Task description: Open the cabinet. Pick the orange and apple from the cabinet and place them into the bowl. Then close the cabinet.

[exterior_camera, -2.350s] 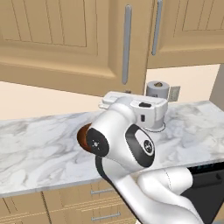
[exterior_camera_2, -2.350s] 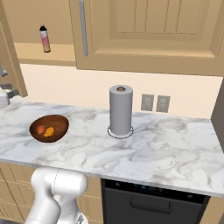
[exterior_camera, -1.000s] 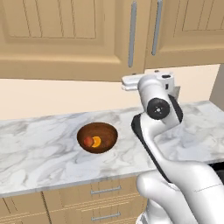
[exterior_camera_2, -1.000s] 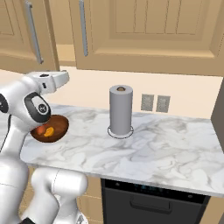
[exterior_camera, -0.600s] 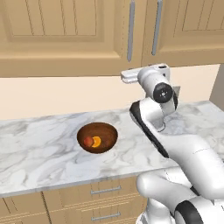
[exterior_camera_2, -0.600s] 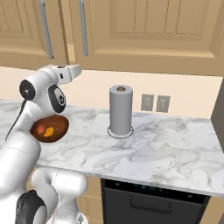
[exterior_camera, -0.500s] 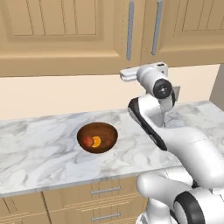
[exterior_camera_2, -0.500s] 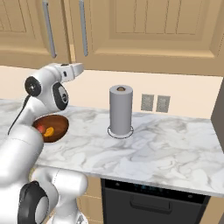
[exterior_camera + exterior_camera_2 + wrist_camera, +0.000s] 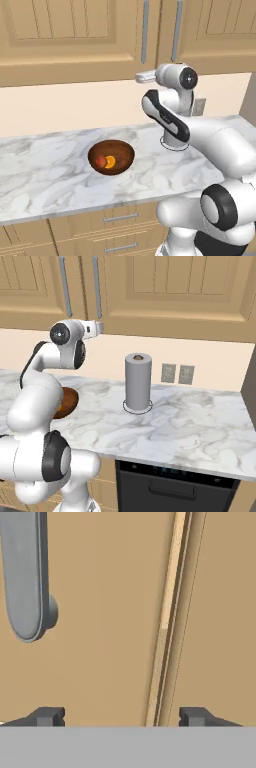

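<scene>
Cabinet (image 9: 75,35) doors of light tan wood appear shut or very nearly so; the hand (image 9: 120,716) is raised against their front, close to the seam (image 9: 165,622) between the two panels, with one grey bar handle (image 9: 25,572) just off to one side. Its two finger tips (image 9: 47,716) stand wide apart, empty, and nothing lies between them. Bowl (image 9: 111,157), dark reddish-brown, rests on the marble surface (image 9: 45,175) below the cabinet, and already holds the orange (image 9: 110,162) and the apple (image 9: 101,161), touching side by side. Judged from this layout, both fruit transfers are finished and the closing of the cabinet is the step in hand. The next move probably calls for a last push on the door front to seat it flush, then a withdrawal. Count: two bar handles (image 9: 145,30) flanking the seam, one bowl, one orange, one apple, one upright paper towel roll (image 9: 138,381), two wall outlets (image 9: 177,374).
</scene>
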